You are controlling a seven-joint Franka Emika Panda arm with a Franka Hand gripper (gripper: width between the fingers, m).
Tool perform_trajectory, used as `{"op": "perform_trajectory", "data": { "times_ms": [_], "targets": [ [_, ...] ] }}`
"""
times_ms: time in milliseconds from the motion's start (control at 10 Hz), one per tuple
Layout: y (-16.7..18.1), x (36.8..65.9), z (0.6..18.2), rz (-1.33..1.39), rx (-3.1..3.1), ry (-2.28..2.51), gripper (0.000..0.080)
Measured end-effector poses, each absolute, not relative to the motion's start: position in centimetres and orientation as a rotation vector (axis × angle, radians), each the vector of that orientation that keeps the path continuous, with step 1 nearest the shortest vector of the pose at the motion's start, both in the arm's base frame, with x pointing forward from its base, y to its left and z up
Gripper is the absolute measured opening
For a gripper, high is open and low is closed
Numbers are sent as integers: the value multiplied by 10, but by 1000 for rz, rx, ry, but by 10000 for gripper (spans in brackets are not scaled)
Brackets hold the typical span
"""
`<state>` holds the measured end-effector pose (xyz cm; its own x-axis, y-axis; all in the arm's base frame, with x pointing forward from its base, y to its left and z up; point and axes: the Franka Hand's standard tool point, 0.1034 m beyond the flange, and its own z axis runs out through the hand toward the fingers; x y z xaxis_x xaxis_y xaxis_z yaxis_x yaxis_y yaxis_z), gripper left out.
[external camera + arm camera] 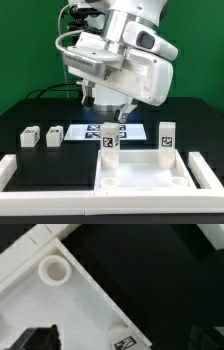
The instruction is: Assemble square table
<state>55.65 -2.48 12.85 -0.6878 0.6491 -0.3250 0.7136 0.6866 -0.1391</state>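
The white square tabletop point(140, 172) lies at the front of the black table. Its edge and a round corner socket point(53, 269) show in the wrist view. Two white tagged legs stand upright on it, one at its corner on the exterior view's left point(110, 145) and one at the far corner on that view's right point(166, 140). Two more legs point(30, 137) point(54, 134) lie loose on the table toward the exterior view's left. My gripper point(105, 111) hangs open just above the first standing leg point(122, 335). That leg stands below the spread fingers point(35, 339), which do not touch it.
Long white border rails point(45, 172) run along the front, and one rail point(35, 243) lies against the tabletop's edge. The marker board point(92, 131) lies behind the tabletop, partly hidden by the first standing leg.
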Motion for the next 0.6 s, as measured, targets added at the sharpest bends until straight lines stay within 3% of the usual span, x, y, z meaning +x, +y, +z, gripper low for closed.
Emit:
{"op": "perform_trajectory", "data": {
  "times_ms": [100,600],
  "targets": [
    [-34,550,129,-363,1268,2575,649],
    [-71,496,96,-410,1813,2327,649]
  ]
}}
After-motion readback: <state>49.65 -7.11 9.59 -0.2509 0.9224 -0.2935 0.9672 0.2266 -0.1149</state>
